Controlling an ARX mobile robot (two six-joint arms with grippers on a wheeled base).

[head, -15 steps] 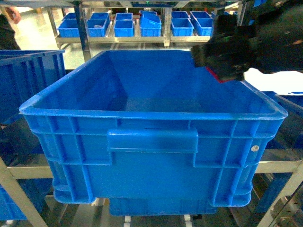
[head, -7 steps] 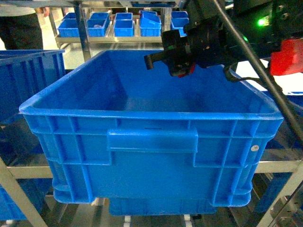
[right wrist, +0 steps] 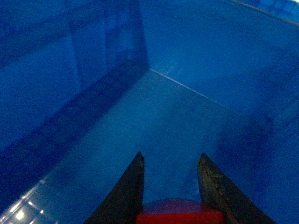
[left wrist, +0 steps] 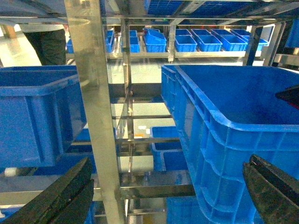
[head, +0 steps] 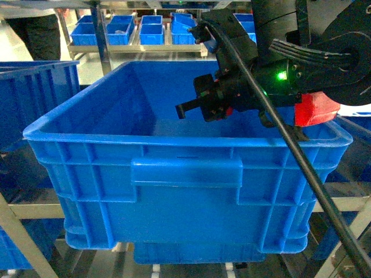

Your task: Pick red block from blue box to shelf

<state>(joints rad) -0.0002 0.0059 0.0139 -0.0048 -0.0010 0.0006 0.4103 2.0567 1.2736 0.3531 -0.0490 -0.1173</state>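
1. Steel shelf (head: 151, 49) tiers fill the top of the head view, carrying about six small bins (head: 152, 30) in a row. Since a second ago the right gripper (head: 194, 106) has swung from the upper right edge to centre frame, dipping inside the big blue crate (head: 185, 174); likely the block is being lowered there.
2. Left wrist view: left gripper (left wrist: 168, 196), jaws spread wide and empty, low beside one shelf upright (left wrist: 96, 102) and two crates.
3. Right wrist view: jaws pinch one red block (right wrist: 180, 212) at bottom centre, above the crate floor.
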